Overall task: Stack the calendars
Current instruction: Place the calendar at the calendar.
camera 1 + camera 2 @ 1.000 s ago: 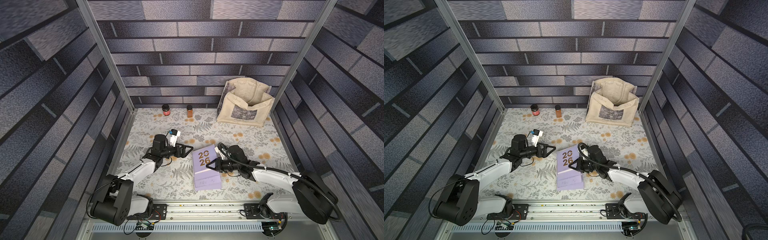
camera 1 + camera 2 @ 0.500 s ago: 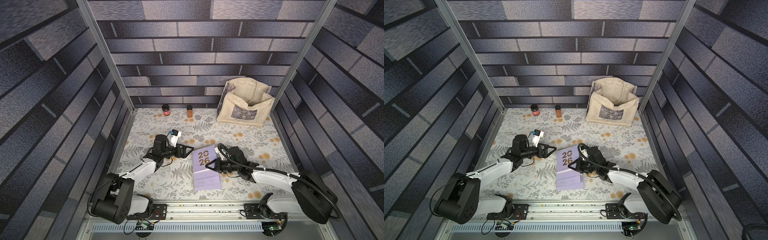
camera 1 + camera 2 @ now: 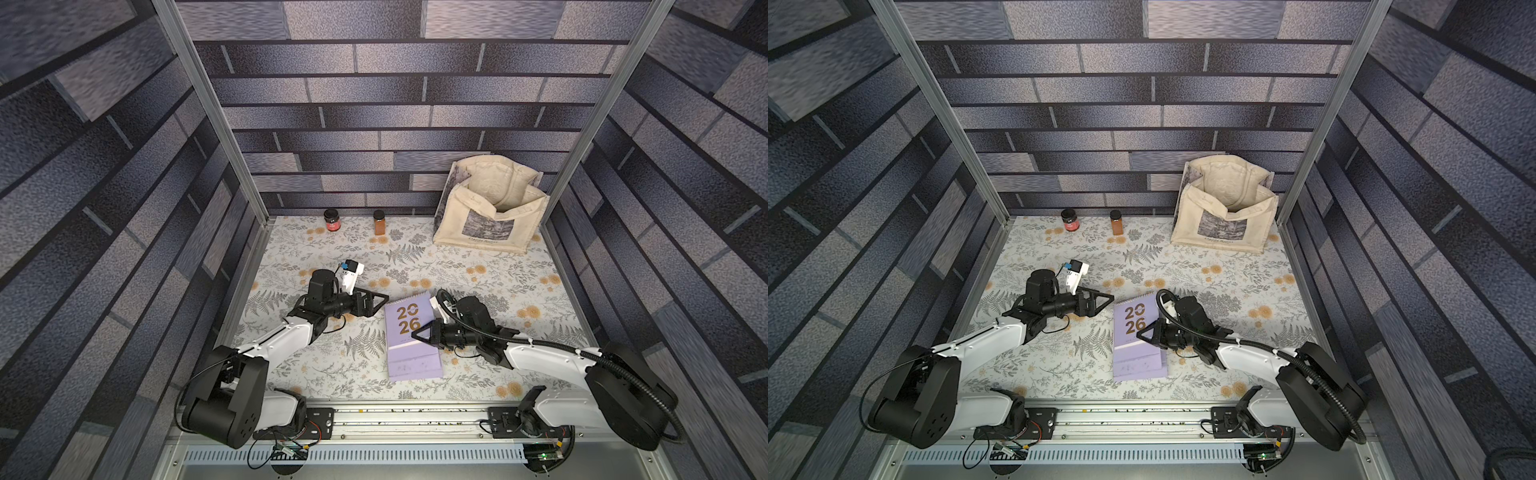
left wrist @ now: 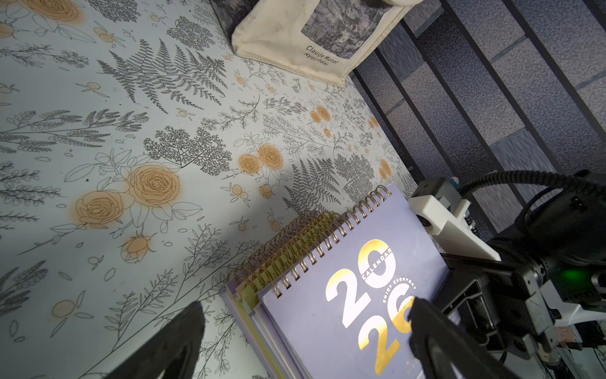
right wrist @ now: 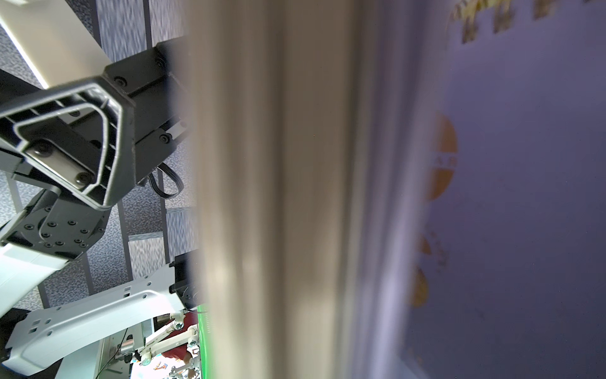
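Right claw (image 3: 417,335) crept toward the front edge, clamped on top calendar (image 3: 405,320); stack (image 3: 415,363) lies just under claw. Left claw (image 3: 385,296) wide, empty. You seem nearly done: lower, release.

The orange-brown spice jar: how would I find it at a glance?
Look along the foot of the back wall, where a cream tote bag stands. Two small dark-lidded jars stand there too; the spice jar is the one nearer the bag, slim and orange-brown, while the squat jar beside it has a red label.
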{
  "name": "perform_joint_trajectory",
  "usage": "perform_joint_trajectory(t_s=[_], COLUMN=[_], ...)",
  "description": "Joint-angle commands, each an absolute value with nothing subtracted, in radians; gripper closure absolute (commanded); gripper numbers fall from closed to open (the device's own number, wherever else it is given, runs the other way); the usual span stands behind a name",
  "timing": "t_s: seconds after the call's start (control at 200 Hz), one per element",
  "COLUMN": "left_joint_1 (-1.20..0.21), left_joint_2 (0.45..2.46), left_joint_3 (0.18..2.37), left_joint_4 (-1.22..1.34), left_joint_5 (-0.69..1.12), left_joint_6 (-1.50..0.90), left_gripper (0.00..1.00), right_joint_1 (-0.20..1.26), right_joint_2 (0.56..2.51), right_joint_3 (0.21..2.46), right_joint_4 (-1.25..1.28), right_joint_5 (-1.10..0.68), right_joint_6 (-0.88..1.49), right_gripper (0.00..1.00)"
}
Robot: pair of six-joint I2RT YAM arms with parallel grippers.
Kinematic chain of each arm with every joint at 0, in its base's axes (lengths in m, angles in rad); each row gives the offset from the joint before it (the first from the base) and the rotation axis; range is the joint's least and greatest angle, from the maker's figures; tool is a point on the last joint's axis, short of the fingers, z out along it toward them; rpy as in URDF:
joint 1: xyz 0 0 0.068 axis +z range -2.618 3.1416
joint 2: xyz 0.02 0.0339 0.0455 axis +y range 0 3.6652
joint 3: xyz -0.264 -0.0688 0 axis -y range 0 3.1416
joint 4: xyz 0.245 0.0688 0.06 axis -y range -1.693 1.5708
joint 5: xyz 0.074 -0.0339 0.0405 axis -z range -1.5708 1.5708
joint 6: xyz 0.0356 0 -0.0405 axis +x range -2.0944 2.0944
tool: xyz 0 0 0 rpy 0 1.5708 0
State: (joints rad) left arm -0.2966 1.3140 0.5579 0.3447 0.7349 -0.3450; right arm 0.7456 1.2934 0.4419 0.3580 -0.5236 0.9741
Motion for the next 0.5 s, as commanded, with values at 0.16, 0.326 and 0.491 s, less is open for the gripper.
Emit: perform_joint_trajectory(t_s=[0.16, 0.326, 0.491], left_joint_1=[-0.308, -0.31, -0.311], left_joint_2=[1.306, 1.305, 1.304], left_joint_3=[0.561, 0.562, 0.561], left_joint_4=[0.331, 0.327, 0.325], left_joint_5=[0.736, 0.736, 0.734], left_joint_6=[-0.342, -0.341, -0.34], left_gripper=[0.0, 0.0, 0.0], right_joint_1=[0.761, 0.771, 0.777], right_joint_2=[1.278, 1.276, 1.272], right_joint_3=[0.419, 0.414, 0.408], right_joint_4=[0.371, 0.374, 0.374], right_joint_5=[-0.501, -0.492, -0.479], right_joint_6=[0.985, 0.993, 0.998], right_gripper=[1.0, 1.0, 1.0])
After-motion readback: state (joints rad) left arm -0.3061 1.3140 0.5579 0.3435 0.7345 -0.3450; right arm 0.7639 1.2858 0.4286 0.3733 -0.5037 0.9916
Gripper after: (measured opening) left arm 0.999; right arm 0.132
